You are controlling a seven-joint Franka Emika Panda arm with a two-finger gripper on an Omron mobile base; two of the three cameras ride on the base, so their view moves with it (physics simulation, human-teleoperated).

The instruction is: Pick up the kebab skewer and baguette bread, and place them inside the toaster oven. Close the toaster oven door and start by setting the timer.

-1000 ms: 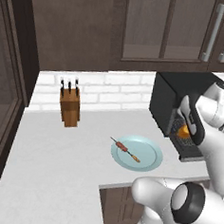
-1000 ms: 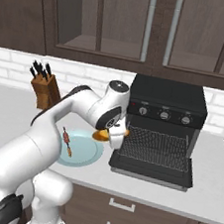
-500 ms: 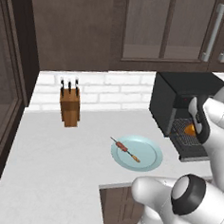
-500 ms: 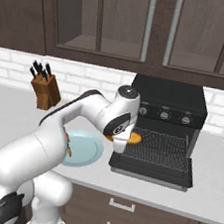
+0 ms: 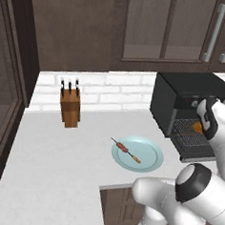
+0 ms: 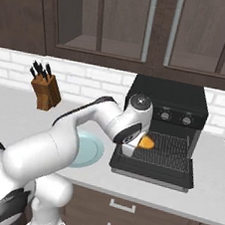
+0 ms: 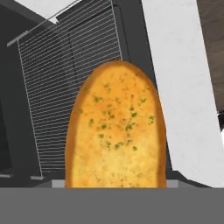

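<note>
Landmark: the toaster oven (image 6: pixel 164 126), black, standing on the desk (image 5: pixel 48 162) against the brick wall; every place below is given from it.
Door: the toaster oven door (image 6: pixel 152 171) is dropped flat in front of the mouth, so the wire rack (image 7: pixel 57 87) is open to reach.
Jaws: the jaws (image 6: pixel 130 148) are closed part-way on the baguette bread (image 7: pixel 117 131), gripping it around its middle; they hang at the left side of the oven mouth, above the lowered door.
Baguette: the loaf juts from the jaws on both sides, long axis running across the oven mouth; in the right base view its right end sits over the front edge of the rack. Whether it touches the wires I cannot tell.
Key relation: the rack lies to the side of the loaf, across its long axis, so by my judgement the coming move is a push inward and a slight lowering before letting go.
Edges: the oven's left wall is just beside the loaf; open room lies to the right across the rack and deeper in.
Skewer: the kebab skewer (image 5: pixel 126 151) lies on the blue plate (image 5: pixel 149 158), left of the oven, well apart from the jaws, not yet fetched.
Other: a knife block (image 5: pixel 69 108) stands far left of the oven by the wall.
Risk: drifting left could catch the wall.
</note>
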